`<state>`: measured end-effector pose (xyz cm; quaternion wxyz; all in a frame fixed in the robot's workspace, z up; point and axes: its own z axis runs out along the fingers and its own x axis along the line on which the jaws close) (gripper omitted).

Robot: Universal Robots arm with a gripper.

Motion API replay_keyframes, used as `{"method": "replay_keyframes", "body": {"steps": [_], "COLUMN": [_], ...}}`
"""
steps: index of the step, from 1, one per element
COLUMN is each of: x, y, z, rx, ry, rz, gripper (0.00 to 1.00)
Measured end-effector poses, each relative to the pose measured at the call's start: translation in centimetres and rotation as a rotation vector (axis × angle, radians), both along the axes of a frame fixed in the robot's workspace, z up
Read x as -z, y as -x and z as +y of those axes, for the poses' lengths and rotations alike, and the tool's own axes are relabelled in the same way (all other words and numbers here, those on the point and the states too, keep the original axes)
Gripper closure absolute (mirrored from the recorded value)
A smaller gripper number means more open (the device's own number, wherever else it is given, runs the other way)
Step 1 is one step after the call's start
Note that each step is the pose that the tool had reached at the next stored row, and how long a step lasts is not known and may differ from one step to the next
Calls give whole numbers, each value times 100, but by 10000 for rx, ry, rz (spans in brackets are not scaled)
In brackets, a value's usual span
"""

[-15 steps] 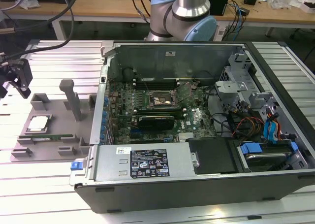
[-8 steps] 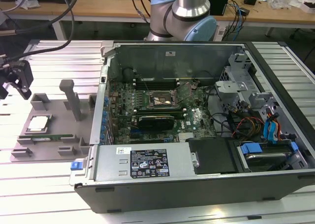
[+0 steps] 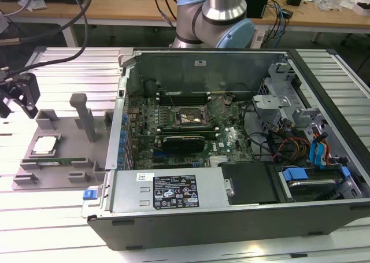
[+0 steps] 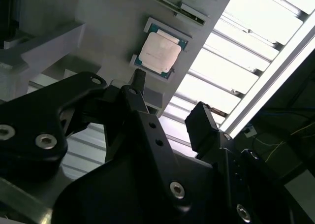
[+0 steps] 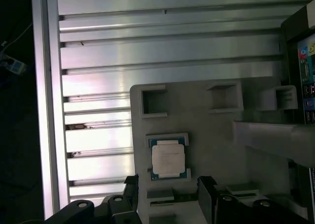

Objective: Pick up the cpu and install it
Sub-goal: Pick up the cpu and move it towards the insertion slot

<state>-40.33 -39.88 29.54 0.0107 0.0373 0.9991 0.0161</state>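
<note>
On the slatted desk (image 3: 58, 228), at the exterior view's left beside the computer case (image 3: 243, 231), the cpu (image 3: 45, 145) lies flat in a grey tray (image 3: 72, 137) — just ahead of the gripper (image 5: 169, 181), whose jaws hang spread and empty.

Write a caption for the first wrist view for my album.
Open black two-finger gripper near the small square silver-topped cpu seated in a grey plastic tray on a ribbed aluminium table.

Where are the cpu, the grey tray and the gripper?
cpu (image 5: 168, 157): first wrist view, middle of its silver top.
grey tray (image 3: 69, 144): exterior view, bare floor.
gripper (image 5: 168, 186): first wrist view, midway between its open fingertips.
</note>
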Motion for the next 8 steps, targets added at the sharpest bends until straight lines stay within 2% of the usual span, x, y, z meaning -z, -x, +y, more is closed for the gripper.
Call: {"method": "replay_keyframes", "body": {"steps": [1, 2, 3, 4, 7, 8], "x": [5, 14, 23, 29, 40, 52], "y": [0, 0, 0, -1, -2, -2], "z": [0, -1, -1, -1, -1, 0], "rx": [0, -2, -37, -120, -537, -697], "ry": [37, 157, 369, 423, 461, 518], "rz": [1, 0, -3, -4, -10, -14], "gripper": [40, 40, 40, 40, 40, 40]}}
